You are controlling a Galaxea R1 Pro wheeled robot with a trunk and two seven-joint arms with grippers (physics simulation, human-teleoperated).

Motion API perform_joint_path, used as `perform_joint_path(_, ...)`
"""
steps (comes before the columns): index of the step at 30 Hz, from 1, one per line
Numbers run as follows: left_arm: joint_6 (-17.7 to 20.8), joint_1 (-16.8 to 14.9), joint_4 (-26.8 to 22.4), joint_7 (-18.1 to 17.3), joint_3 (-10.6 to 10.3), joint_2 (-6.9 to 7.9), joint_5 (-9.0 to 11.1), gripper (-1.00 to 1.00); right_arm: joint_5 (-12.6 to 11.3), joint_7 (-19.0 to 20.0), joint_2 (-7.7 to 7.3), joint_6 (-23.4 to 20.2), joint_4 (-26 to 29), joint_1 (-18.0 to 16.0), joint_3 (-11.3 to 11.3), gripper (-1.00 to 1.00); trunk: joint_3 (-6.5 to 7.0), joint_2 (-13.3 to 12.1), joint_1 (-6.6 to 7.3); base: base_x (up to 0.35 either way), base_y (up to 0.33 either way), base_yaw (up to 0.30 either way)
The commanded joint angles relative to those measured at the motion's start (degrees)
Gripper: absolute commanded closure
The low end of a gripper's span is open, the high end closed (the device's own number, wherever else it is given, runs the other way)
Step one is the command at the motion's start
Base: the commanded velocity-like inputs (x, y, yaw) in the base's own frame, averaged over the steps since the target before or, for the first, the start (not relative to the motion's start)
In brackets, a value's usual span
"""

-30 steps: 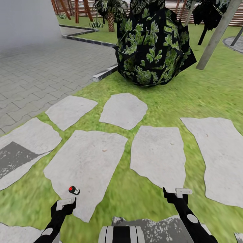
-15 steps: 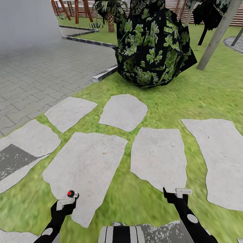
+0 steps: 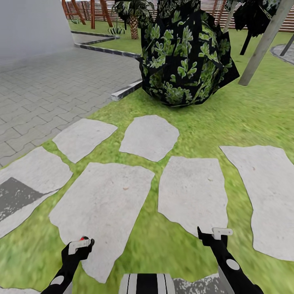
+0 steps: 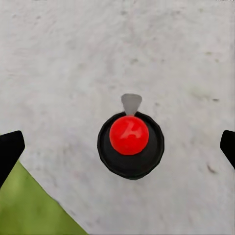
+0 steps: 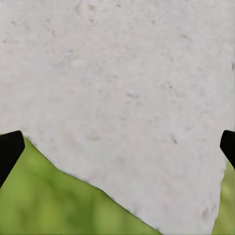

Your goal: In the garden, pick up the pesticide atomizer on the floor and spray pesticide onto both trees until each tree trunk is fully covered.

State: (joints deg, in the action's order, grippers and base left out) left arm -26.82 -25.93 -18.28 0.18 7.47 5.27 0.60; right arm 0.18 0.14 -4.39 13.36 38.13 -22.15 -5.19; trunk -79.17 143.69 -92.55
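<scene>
The pesticide atomizer (image 4: 129, 144) stands on a pale stepping stone, seen from above as a round black body with a red cap and a small grey nozzle. My left gripper (image 4: 117, 149) hangs open directly over it, its black fingertips (image 4: 10, 152) wide apart on either side and not touching it. In the head view only the atomizer's red top (image 3: 83, 238) peeks past the left gripper (image 3: 77, 246). My right gripper (image 3: 216, 234) is open over stone and grass. A pale grey tree trunk (image 3: 263, 43) leans at the far right of the lawn.
A big dark broad-leaved bush (image 3: 188, 53) stands ahead on the grass. Several flat stepping stones (image 3: 192, 192) lie in the lawn. A grey paved area (image 3: 49, 85) with a kerb runs on the left. The brown slat fence (image 3: 288, 20) closes the back.
The whole view has crept forward. The atomizer has slid down the picture until it is almost hidden under my left gripper. Both grippers keep their pose.
</scene>
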Motion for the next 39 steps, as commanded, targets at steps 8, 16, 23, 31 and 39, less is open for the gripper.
perform_joint_path(8,0.0,0.0,0.0,0.0,0.0,0.07,0.2,-1.0,0.0,0.0,0.01,0.0,0.0,0.0,0.0,-1.0,0.0,0.0,0.0,0.007,0.0,0.0)
perform_joint_path(16,0.0,0.0,0.0,0.0,0.0,0.06,0.2,-1.0,0.0,0.0,0.06,0.1,0.0,0.0,0.0,-1.0,-1.63,0.1,-0.15,0.0,0.0,0.0)
perform_joint_path(23,0.0,0.0,0.0,0.0,0.0,0.09,0.2,-1.0,0.0,-0.1,0.05,0.1,0.0,0.0,0.0,-1.0,-2.86,0.1,-0.23,0.0,0.0,0.0)
perform_joint_path(31,-0.1,0.0,0.0,0.0,0.0,0.01,0.2,-1.0,0.0,-0.1,0.07,0.1,0.0,0.0,0.0,-1.0,-4.86,0.2,-0.44,0.0,0.0,0.0)
perform_joint_path(39,-0.1,0.0,0.0,0.0,0.0,0.01,0.2,-1.0,-0.1,-0.1,0.07,0.1,0.0,0.0,0.0,-1.0,-5.23,0.2,-0.44,0.0,0.0,0.0)
